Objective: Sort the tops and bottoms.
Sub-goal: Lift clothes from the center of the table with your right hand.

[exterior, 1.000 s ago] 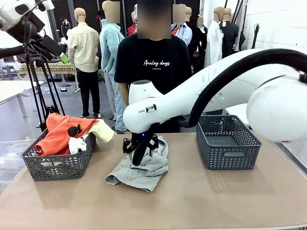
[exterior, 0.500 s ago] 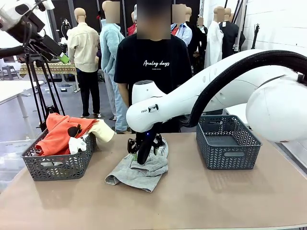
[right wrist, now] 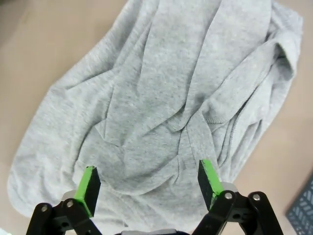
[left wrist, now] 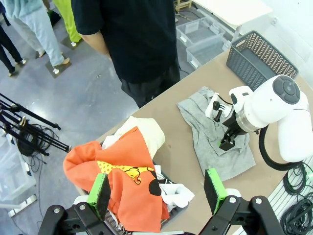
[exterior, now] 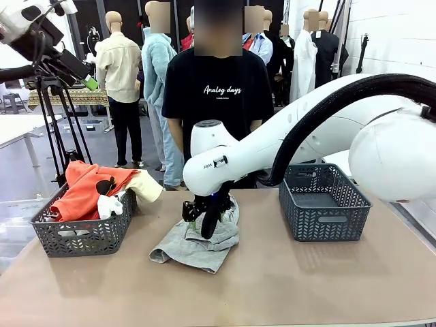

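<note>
Your right gripper [right wrist: 146, 183] hangs wide open just over the crumpled soft grey cloth garment [exterior: 197, 242] mid-table; your left gripper [left wrist: 157, 190] is open too, empty.

Both grippers open, nothing held.
Right gripper [exterior: 204, 225] points down at mid-table, jaws spread; left gripper [left wrist: 159, 190] raised high, spread.

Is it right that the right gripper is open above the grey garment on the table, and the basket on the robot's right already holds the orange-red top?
Not quite. The right gripper is open above the grey garment, but the orange-red top lies in the basket on the robot's left. The front view shows this.
</note>
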Controlling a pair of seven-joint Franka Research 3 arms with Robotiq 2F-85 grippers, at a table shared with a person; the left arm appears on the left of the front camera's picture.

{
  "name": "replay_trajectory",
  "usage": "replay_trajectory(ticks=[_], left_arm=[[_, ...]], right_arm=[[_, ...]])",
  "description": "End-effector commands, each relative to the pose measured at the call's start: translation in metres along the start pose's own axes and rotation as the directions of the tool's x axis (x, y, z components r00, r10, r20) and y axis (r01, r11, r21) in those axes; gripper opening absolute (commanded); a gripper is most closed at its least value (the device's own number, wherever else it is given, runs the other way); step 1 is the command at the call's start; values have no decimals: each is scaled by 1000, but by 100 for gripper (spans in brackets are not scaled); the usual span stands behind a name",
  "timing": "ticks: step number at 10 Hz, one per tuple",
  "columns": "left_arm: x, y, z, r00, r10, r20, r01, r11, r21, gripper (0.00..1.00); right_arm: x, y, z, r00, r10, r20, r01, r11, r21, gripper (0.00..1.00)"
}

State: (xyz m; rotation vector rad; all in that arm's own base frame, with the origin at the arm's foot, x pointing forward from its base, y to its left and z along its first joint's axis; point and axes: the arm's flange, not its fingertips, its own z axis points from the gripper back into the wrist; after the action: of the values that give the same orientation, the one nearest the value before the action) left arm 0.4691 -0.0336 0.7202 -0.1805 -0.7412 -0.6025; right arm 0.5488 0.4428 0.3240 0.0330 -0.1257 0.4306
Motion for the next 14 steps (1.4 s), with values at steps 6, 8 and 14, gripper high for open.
replay_trajectory(ticks=[6, 8, 14], left_arm=[[-1, 0, 2, 1000, 1, -6, -1, 1000, 1, 100], [-1, 0, 2, 1000, 1, -6, -1, 1000, 1, 100], [-1, 0, 2, 1000, 1, -6, -1, 1000, 1, 100]], right_arm=[[9, 2, -11, 987, 78, -138, -84, 996, -39, 100], [8, 3, -16, 982, 99, -161, -106, 994, -34, 100], [1, 4, 0, 988, 69, -137, -79, 995, -69, 0]])
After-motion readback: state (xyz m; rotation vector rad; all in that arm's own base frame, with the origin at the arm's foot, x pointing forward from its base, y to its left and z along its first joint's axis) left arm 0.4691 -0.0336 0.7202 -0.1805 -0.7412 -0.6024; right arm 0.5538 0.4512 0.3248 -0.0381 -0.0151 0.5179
